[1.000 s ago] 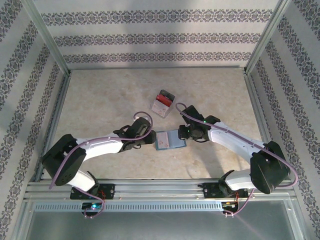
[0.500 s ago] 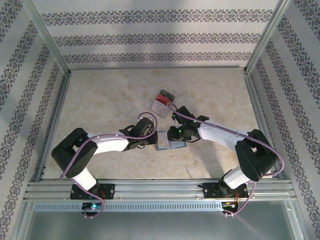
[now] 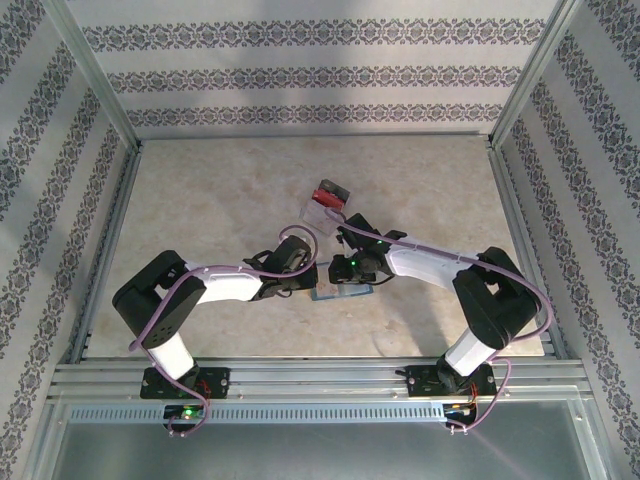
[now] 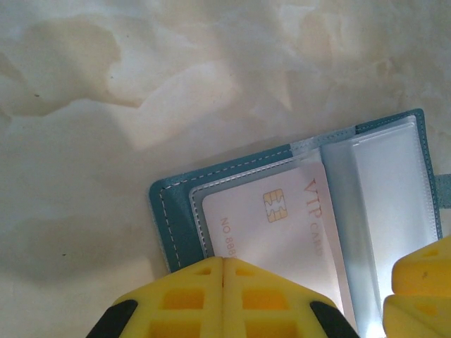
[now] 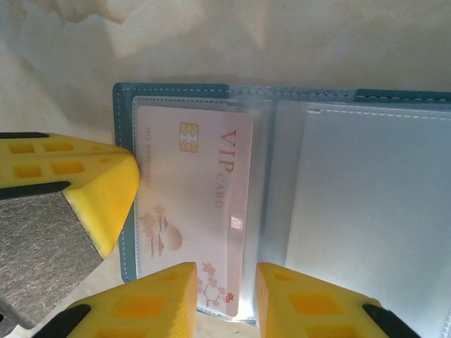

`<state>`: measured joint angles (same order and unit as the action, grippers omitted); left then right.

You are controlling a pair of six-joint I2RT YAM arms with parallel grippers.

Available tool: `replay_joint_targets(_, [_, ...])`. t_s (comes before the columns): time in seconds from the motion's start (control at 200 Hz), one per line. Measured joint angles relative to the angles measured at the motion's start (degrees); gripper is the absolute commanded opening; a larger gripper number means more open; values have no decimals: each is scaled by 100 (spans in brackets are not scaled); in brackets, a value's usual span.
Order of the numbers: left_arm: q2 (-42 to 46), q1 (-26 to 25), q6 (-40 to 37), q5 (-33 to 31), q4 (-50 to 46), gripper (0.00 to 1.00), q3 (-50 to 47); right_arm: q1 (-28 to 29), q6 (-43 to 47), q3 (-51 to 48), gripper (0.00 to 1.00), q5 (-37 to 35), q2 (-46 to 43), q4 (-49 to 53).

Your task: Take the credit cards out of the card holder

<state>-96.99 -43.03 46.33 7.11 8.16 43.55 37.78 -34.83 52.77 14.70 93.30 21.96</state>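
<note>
**Both hands on the open card holder, card still in its sleeve**

Left hand (image 4: 223, 264): yellow pads pressed shut, tips at the left edge of the small flat teal-blue folding card holder (image 5: 296, 176). Can't tell if they pinch the cover.
Right hand (image 5: 225, 274): fingers parted, and the near end of the white VIP card with a gold chip (image 5: 190, 204) shows in the gap. Nothing is clamped.
The holder lies open and flat on the desk between the two hands. The card sits in the left clear sleeve.
A clear plastic box with red and dark contents (image 3: 325, 205) sits just beyond the hands, apart from the holder.
The desk (image 3: 220, 190) is beige and marbled with pale blotches.
Grey-and-white floral striped wallpaper (image 3: 320, 60) covers three sides, with aluminium frame posts (image 3: 100, 90) at the corners. A slotted metal rail (image 3: 320, 375) runs along the near edge.

Against a second ago: both arms have folded inward, and their elbows are nearer the centre. The hands now cover most of the holder, which showed plainly before. The left hand has shut. The box hasn't moved.
</note>
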Motion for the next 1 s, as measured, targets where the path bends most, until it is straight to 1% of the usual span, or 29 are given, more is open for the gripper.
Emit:
replay_joint_targets(0.465, [0, 0, 63, 2, 0, 5, -2, -2, -114, 0, 34, 195, 129, -214])
replay_joint_targets(0.999, [0, 0, 66, 2, 0, 5, -2, -17, -133, -2, 34, 297, 326, -417])
